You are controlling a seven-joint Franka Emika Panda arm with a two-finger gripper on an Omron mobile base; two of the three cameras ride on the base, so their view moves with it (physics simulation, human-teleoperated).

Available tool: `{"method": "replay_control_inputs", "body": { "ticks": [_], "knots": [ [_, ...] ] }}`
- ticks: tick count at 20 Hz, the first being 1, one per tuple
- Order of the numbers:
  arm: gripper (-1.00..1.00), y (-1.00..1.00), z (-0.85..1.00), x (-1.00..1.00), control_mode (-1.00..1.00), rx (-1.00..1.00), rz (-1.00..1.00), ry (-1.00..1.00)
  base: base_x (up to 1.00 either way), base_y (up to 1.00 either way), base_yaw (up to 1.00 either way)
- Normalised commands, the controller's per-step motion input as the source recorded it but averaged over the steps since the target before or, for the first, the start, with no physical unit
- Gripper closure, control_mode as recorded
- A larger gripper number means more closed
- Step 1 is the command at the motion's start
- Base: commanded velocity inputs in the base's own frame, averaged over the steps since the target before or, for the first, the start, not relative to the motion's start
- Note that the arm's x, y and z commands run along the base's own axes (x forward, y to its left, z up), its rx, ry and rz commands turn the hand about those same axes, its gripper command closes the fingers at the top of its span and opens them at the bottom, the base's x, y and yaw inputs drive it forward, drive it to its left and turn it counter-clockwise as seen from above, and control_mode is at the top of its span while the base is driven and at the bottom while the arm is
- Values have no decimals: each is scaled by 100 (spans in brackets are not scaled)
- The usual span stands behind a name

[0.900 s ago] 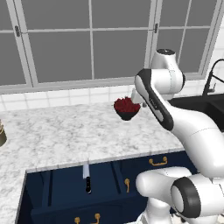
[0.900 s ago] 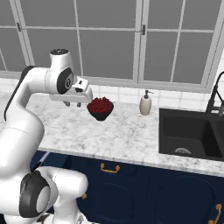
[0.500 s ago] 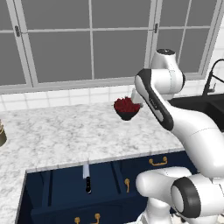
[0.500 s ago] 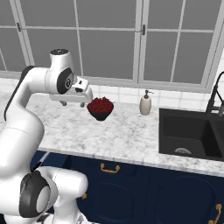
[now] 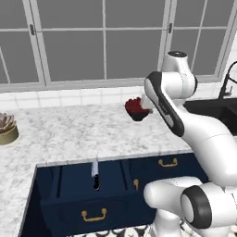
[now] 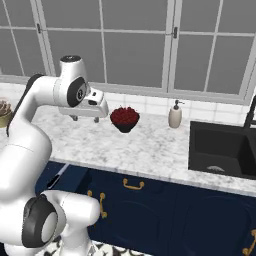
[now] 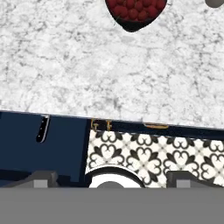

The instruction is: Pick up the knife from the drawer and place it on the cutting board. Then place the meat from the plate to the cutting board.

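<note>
Looking from the left base view, you see the knife (image 5: pixel 95 173) lying flat in the open drawer (image 5: pixel 65 185), blade toward the marble counter (image 5: pixel 69 134), black handle toward the drawer front; judge it stiff, light and thin, its blade slick and low against the drawer floor, so take it across the handle, where the grip should hold best; from the right base view, the gripper (image 6: pixel 82 118) hangs over the counter beside a bowl of red berries (image 6: pixel 124 119), well apart from the drawer, and you cannot tell there how the jaws stand; in the hand view, the 2 fingertips (image 7: pixel 41 178) sit wide apart with nothing between them, and the knife's handle (image 7: pixel 42 130) shows at the drawer's edge.
</note>
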Motion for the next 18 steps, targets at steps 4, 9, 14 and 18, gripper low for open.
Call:
{"method": "replay_control_inputs", "body": {
  "ticks": [4,9,14,18],
  "knots": [
    [-100,0,0,0,100,0,0,0,-16,-31,57],
    [-100,0,0,0,100,0,0,0,0,-52,68],
    [-100,0,0,0,100,0,0,0,-11,-55,68],
    [-100,0,0,0,100,0,0,0,-9,-65,61]
  ]
}}
